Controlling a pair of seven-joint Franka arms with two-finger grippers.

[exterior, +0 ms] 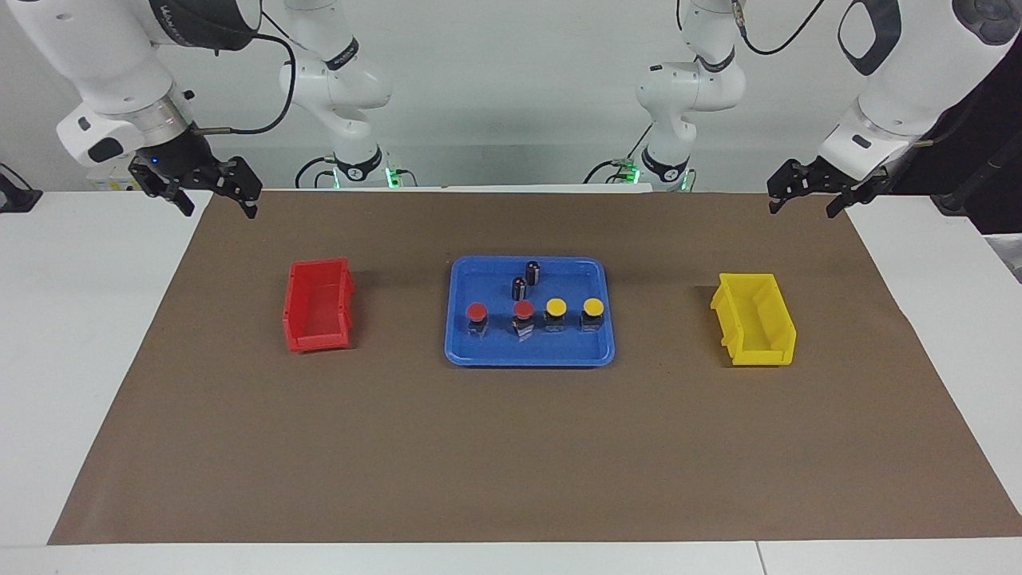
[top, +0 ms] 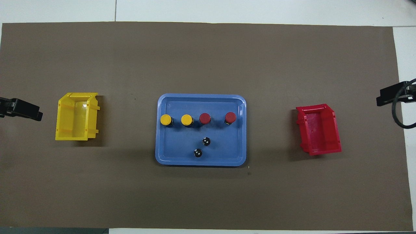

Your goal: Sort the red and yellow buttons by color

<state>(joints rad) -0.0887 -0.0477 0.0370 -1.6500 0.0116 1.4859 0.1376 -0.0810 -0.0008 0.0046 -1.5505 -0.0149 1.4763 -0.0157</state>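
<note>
**Observer:** How do your jaws stand?

**Robot:** Both pairs are spread wide and hold nothing. My left gripper [exterior: 813,196] hangs over the brown mat's edge at my left arm's end of the table, near the open yellow plastic bin [exterior: 754,319]. My right gripper [exterior: 209,190] hangs over the mat's edge at my right arm's end, near the open red plastic bin [exterior: 318,316].

**Observer:** And the buttons?

**Robot:** All four stand upright in one row inside the shallow blue plastic tray [exterior: 479,355], midway between the bins. The two yellow-capped push buttons [exterior: 556,307] [exterior: 592,306] sit toward my left arm's end, the two red-capped push buttons [exterior: 477,311] [exterior: 524,309] toward my right. Two dark cylinders without coloured caps [exterior: 532,270] [exterior: 519,287] stand nearer to me than the row. Nothing is sorted yet.

**Observer:** So how do you do it well?

**Robot:** I judge the first pick is still to come. Each arm should take the colour on its own side, starting with the outermost button, where there is free room for a finger. The inner red and inner yellow stand close together, so I should come straight down and pinch the black body below the cap across the row. The cylinder beside the inner red could be knocked, so lift clear before carrying over the tray rim.
</note>
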